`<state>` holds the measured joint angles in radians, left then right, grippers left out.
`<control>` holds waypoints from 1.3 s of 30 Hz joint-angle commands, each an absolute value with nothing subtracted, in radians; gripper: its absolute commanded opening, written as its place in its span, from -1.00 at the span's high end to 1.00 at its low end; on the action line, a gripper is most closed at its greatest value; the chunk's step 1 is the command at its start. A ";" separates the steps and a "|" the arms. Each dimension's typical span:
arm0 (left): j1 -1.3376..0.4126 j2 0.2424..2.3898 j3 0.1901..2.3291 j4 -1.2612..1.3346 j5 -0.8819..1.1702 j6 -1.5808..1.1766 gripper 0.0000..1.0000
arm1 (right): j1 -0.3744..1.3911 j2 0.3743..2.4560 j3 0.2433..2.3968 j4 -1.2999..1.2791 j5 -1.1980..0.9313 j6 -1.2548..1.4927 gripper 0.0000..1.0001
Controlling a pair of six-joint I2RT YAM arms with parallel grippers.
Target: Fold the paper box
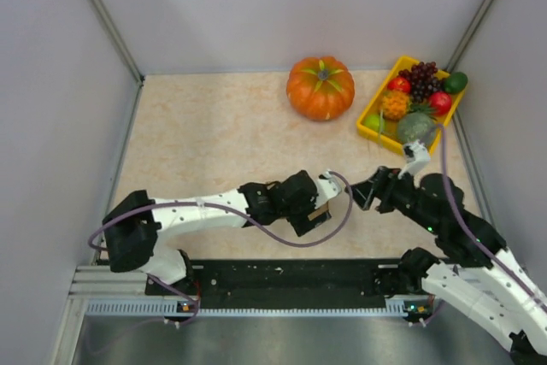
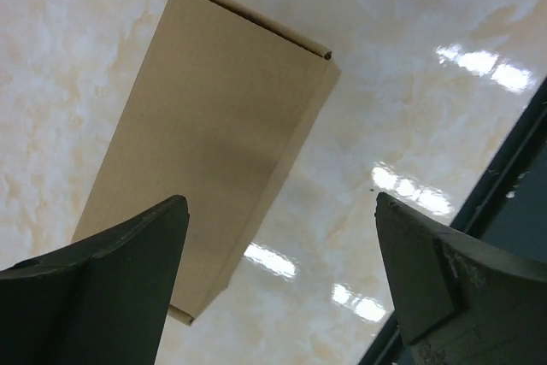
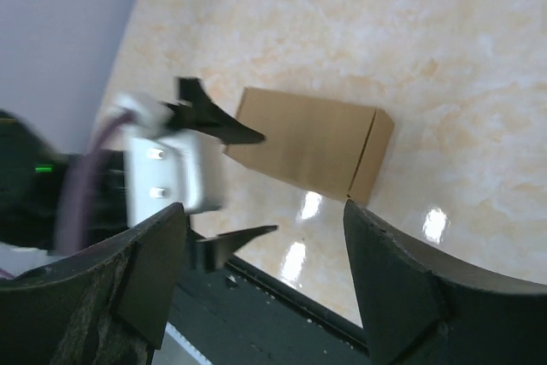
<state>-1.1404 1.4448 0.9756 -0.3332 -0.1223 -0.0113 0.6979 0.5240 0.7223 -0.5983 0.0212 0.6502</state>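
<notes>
The paper box (image 2: 205, 126) is a small closed brown cardboard box lying flat on the marbled table. The right wrist view shows it too (image 3: 308, 143). In the top view only a tan sliver (image 1: 317, 216) shows under the left gripper. My left gripper (image 2: 280, 203) is open and empty, with its left finger (image 2: 128, 279) over the box's near end. It also shows in the right wrist view (image 3: 267, 184) and in the top view (image 1: 329, 198). My right gripper (image 3: 263, 211) is open and empty, a short way to the right of the box (image 1: 366, 192).
An orange pumpkin (image 1: 320, 87) stands at the back centre. A yellow tray (image 1: 367, 126) of plastic fruit sits at the back right. A black rail (image 1: 291, 275) runs along the near table edge. Grey walls close in the left, back and right.
</notes>
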 commanded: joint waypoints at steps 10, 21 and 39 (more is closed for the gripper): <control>-1.218 1.722 1.084 -0.267 -0.515 0.137 -0.65 | 0.699 0.268 0.893 -0.813 0.181 0.623 -0.47; -1.181 1.897 1.227 -0.630 -0.698 -0.334 -0.05 | 0.701 0.281 0.876 -0.810 0.176 0.624 -0.47; -0.853 1.681 0.928 -1.017 -0.655 -1.106 0.14 | 0.701 0.334 0.887 -0.750 0.081 0.601 -0.48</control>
